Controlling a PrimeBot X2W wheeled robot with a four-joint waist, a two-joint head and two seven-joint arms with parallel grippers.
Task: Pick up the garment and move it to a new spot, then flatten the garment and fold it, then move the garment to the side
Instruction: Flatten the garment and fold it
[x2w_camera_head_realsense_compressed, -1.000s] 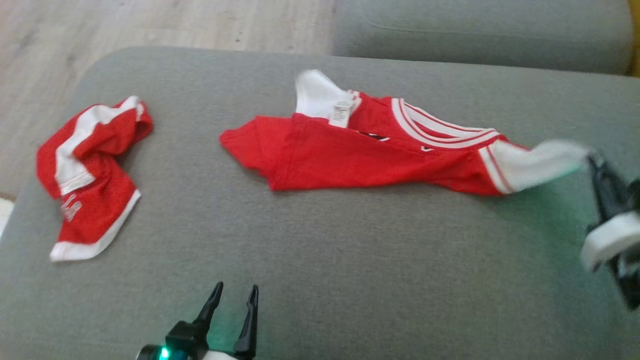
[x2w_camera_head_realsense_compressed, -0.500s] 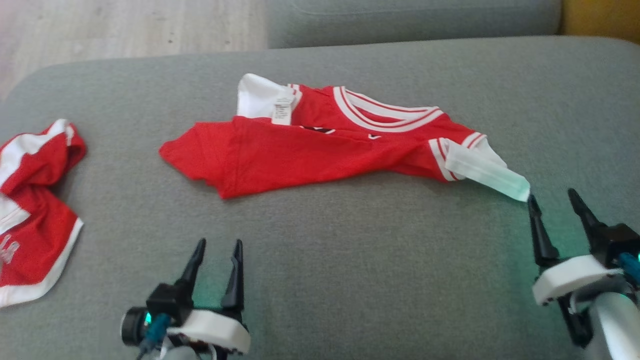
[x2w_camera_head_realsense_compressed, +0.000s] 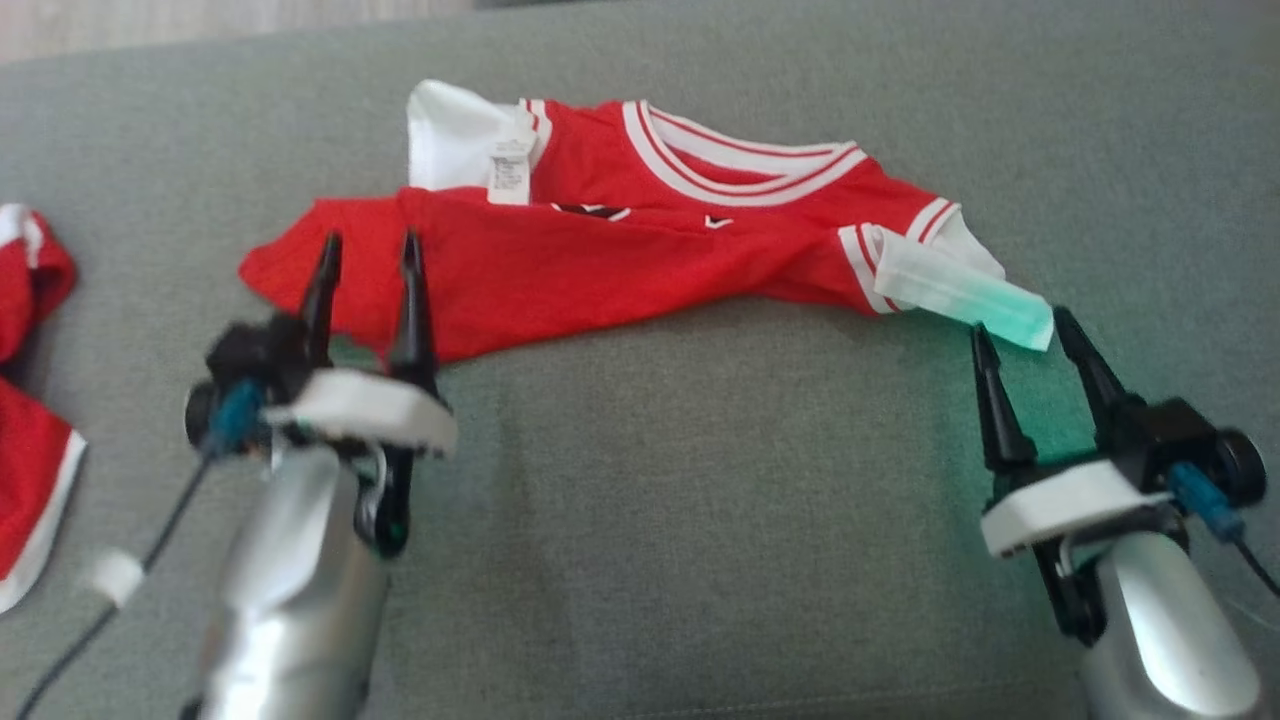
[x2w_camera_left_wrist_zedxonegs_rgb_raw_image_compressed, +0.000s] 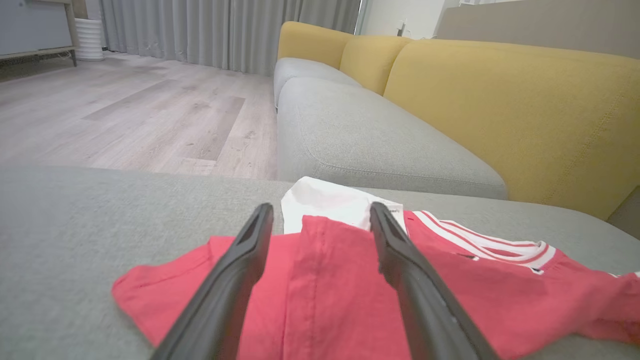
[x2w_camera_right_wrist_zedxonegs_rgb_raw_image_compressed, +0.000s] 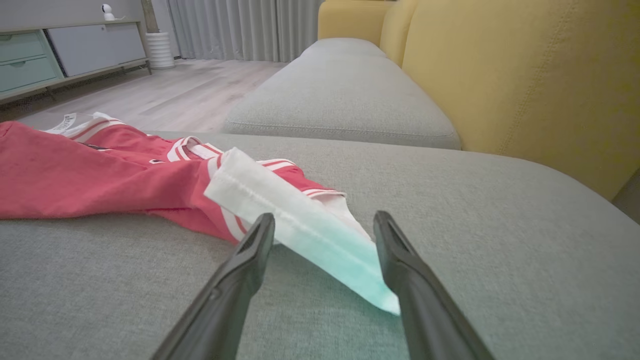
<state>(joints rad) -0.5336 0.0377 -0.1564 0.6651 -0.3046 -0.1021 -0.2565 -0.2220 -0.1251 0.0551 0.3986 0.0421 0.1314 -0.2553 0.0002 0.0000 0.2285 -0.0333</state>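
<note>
– From the head view, where is the garment (x2w_camera_head_realsense_compressed: 620, 255)?

– Lying crumpled across the far half of the grey cushion (x2w_camera_head_realsense_compressed: 700, 520). It's red with white trim, the collar is toward the far side, and a white label (x2w_camera_head_realsense_compressed: 510, 172) is turned out near its left end. A second red-and-white piece (x2w_camera_head_realsense_compressed: 30, 290) lies well apart from it, at the cushion's left edge.

– And the left gripper (x2w_camera_head_realsense_compressed: 369, 240)?

– Its jaws are spread wide with nothing in them, and the fingertips sit over the garment's near-left hem. The right gripper (x2w_camera_head_realsense_compressed: 1022, 325) is spread just as wide and is also empty. The end of the white sleeve (x2w_camera_head_realsense_compressed: 950, 290) lies right at its tips, tinted green by a light.

– What about the left wrist view?

– The two dark fingers are splayed above the red cloth, with a seam fold running between them. I can't tell whether they touch it. Beyond the garment there's another grey seat (x2w_camera_left_wrist_zedxonegs_rgb_raw_image_compressed: 375, 140), a yellow backrest (x2w_camera_left_wrist_zedxonegs_rgb_raw_image_compressed: 525, 110) on the right and a wooden floor (x2w_camera_left_wrist_zedxonegs_rgb_raw_image_compressed: 125, 115) on the left.

– And the right wrist view?

– The folded sleeve rests on the cushion, and its tip reaches in between the parted fingers, closer to the right one. Nothing is pinched. The rest of the garment stretches away to the left, and a low cabinet (x2w_camera_right_wrist_zedxonegs_rgb_raw_image_compressed: 60, 50) stands far off across the floor.
</note>
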